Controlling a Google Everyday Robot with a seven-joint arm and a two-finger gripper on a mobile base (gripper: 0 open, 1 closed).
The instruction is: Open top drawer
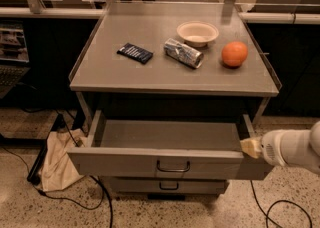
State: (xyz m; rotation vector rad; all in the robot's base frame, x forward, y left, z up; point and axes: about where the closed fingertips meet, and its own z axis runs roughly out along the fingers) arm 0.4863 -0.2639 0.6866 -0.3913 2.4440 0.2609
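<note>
The top drawer [125, 162] of the grey metal cabinet is pulled out towards me, its shallow grey tray bare inside. Its flat front carries a small dark loop handle [173, 166] at the centre. A narrower drawer [165, 186] with a like handle sits shut below it. My gripper [250, 147] comes in from the right on a white arm [292, 150]. Its tan tip is at the right end of the top drawer's front, level with the upper edge.
On the cabinet top [125, 72] lie a dark packet [135, 52], a crushed silver can [183, 52], a white bowl [197, 33] and an orange [234, 53]. A beige cloth [56, 162] and black cables [75, 199] lie on the floor at the left. Counters run behind.
</note>
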